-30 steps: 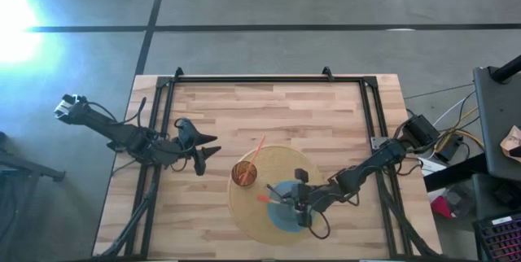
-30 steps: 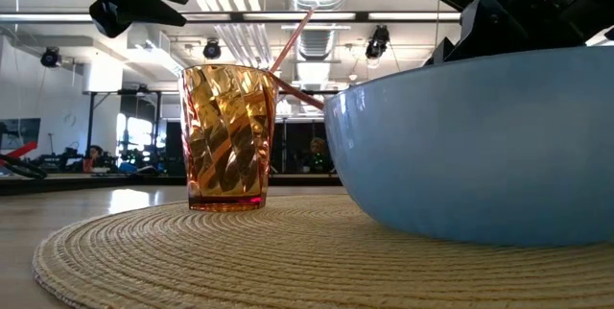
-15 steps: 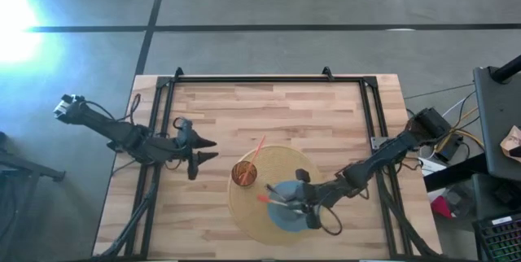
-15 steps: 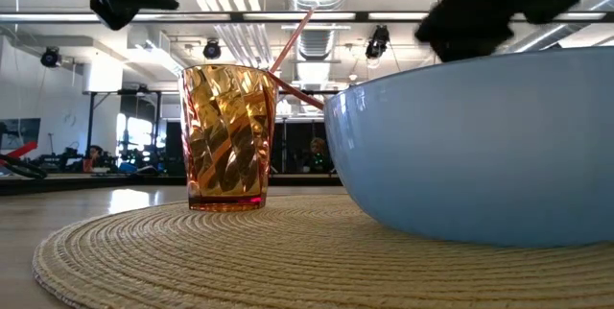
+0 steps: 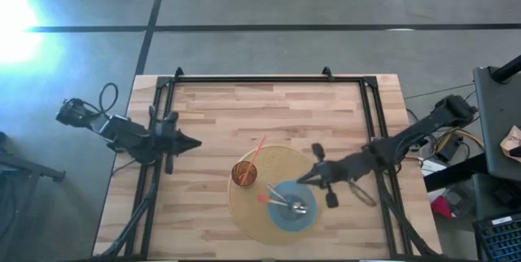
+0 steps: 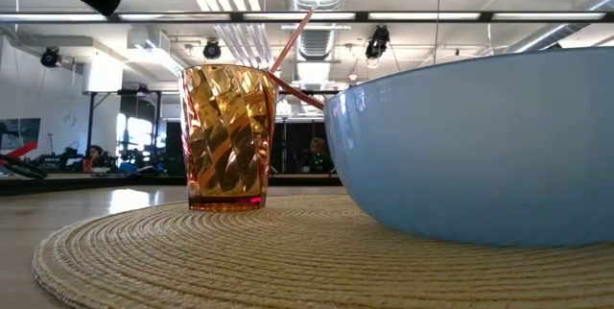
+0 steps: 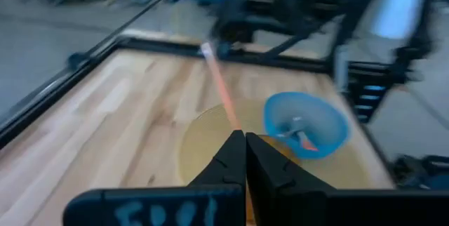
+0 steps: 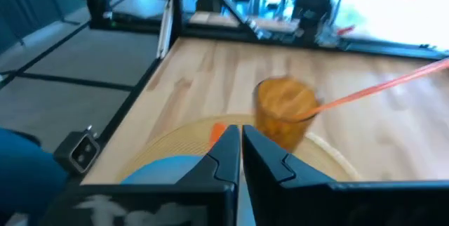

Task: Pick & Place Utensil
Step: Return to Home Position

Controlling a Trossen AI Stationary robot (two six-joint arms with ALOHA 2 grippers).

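Observation:
A utensil with an orange handle [image 5: 263, 198] and a metal head [image 5: 297, 207] lies in the blue bowl [image 5: 303, 220], its handle resting on the bowl's left rim. The bowl stands on a round woven placemat [image 5: 244, 213], beside an amber cup [image 5: 244, 173] that holds a pink straw [image 5: 257, 151]. My right gripper [image 5: 303, 179] is shut and empty, above the mat just right of the bowl. My left gripper [image 5: 194, 142] is shut and empty near the table's left edge. The bowl [image 7: 319, 117] with the utensil [image 7: 303, 139] also shows in the left wrist view.
A black frame [image 5: 167, 115] runs along the table's left, far and right sides. The low view shows the cup [image 6: 228, 136] and the bowl's wall [image 6: 480, 146] on the mat [image 6: 192, 251]. Bare wood [image 5: 269, 111] lies beyond the mat.
My right gripper has risen out of the bowl and drawn back toward the table's right edge, leaving the utensil lying in the bowl. My left gripper has drawn back toward the table's left edge. The cup and the bowl have stayed in place.

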